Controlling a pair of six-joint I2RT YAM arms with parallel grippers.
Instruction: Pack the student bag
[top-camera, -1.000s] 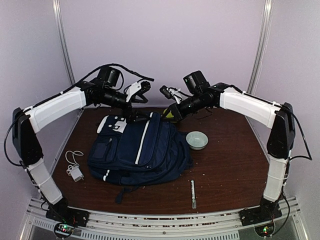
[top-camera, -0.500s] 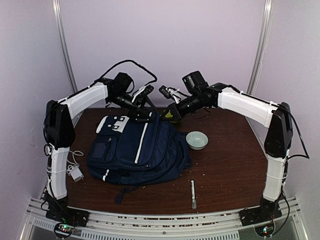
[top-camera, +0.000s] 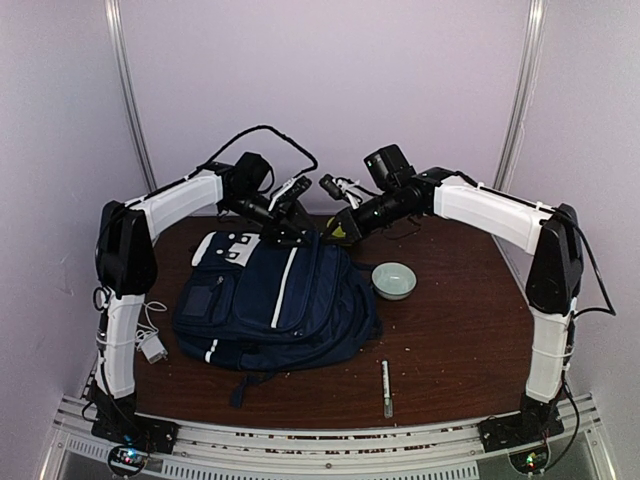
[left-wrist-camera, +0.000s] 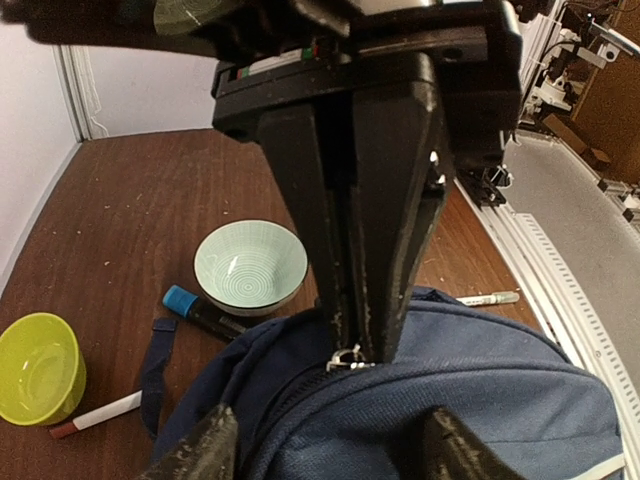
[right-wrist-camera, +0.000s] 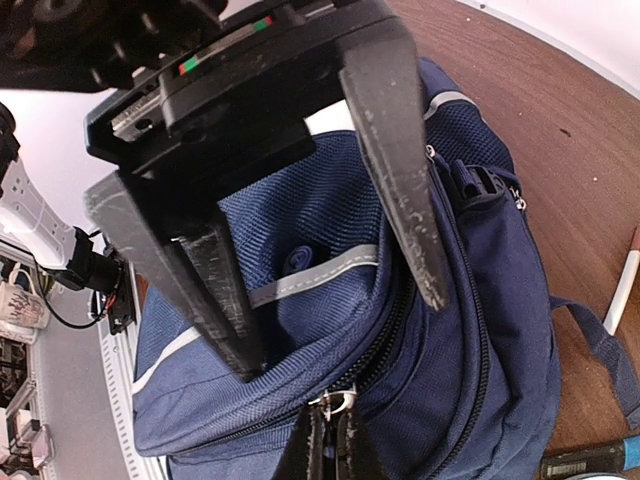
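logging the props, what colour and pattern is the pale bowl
Mint green bowl, fine concentric rings inside, dark rim; best in the left wrist view.

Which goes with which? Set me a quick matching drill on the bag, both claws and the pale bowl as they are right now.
Things:
1. student bag
2. right claw
3. left claw
4. pale bowl

States or places:
A. open, fingers spread over the bag's top
B. upright, right of the bag in the top view
C. shut on the zipper pull
D. navy blue, lying on the table

Pairs: 1-D, 2-C, 3-A, 4-B
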